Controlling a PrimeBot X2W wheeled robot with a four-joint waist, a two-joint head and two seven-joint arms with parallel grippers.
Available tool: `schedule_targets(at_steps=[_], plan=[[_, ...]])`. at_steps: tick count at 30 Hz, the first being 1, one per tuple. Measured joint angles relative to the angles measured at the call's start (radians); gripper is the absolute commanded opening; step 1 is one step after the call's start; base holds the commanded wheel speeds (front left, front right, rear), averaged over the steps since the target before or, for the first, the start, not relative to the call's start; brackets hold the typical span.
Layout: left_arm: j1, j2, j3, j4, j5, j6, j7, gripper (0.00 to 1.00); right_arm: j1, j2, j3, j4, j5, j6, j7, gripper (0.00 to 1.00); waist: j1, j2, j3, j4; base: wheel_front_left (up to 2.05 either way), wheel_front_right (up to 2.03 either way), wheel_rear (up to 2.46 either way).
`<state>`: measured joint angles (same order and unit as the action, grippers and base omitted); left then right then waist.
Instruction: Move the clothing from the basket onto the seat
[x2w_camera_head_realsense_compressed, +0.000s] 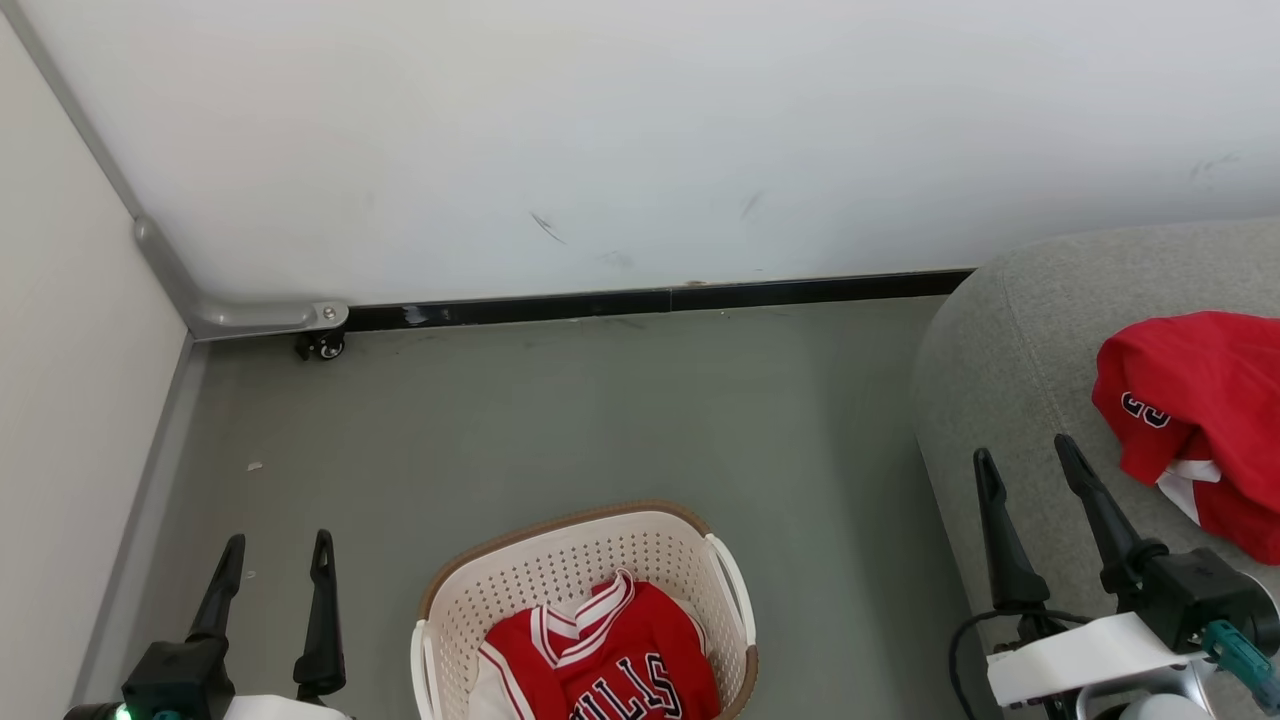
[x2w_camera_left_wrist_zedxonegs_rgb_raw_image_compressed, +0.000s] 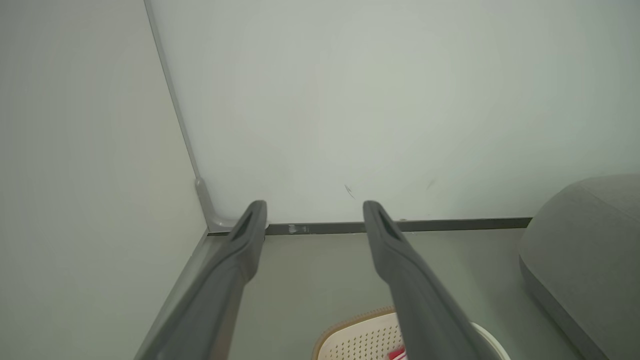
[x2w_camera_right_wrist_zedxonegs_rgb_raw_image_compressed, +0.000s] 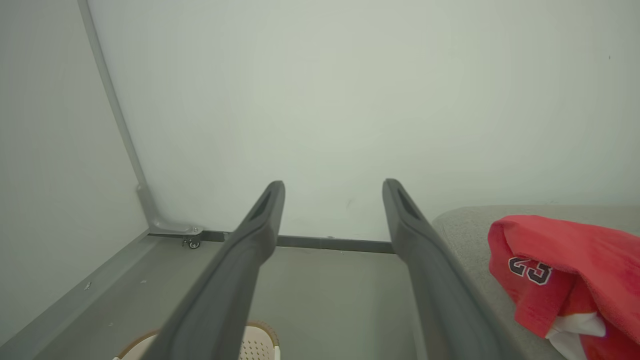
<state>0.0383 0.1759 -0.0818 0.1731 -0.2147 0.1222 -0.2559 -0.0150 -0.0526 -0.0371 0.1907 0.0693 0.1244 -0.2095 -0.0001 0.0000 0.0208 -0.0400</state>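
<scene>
Left claw (x2w_camera_head_realsense_compressed: 278, 540), right claw (x2w_camera_head_realsense_compressed: 1025, 450): upright, splayed.

basket (x2w_camera_head_realsense_compressed: 575, 560): near side cut off by the head view's bottom edge
jersey (x2w_camera_head_realsense_compressed: 610, 655): lower part and lettering cut off there too
shorts (x2w_camera_head_realsense_compressed: 1200, 390): right side past the edge, number partly folded away

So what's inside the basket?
Inside the basket lies a red jersey with white striped trim and dark lettering. It covers the basket's bottom, so anything beneath it cannot be seen.
</scene>
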Motion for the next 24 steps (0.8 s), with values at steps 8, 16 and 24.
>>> schedule_targets(at_steps=[8,16,24], plan=[[0.015,0.0,0.002,-0.015,-0.005,0.0,0.0,1.0,0.015,0.003,0.004,-0.032,-0.001,0.0,0.013,1.0,0.0,0.0001,0.005,-0.011,0.0,0.0,0.0],[0.015,0.0,0.002,-0.033,-0.011,-0.001,0.0,1.0,0.02,0.005,0.0,-0.049,-0.001,0.0,0.035,1.0,0.0,0.0,0.017,-0.017,0.0,0.0,0.0],[0.015,-0.001,-0.001,-0.047,-0.01,-0.001,0.0,1.0,0.02,0.006,-0.003,-0.065,0.01,0.0,0.051,1.0,0.0001,0.0,0.03,-0.015,0.0,0.0,0.0]])
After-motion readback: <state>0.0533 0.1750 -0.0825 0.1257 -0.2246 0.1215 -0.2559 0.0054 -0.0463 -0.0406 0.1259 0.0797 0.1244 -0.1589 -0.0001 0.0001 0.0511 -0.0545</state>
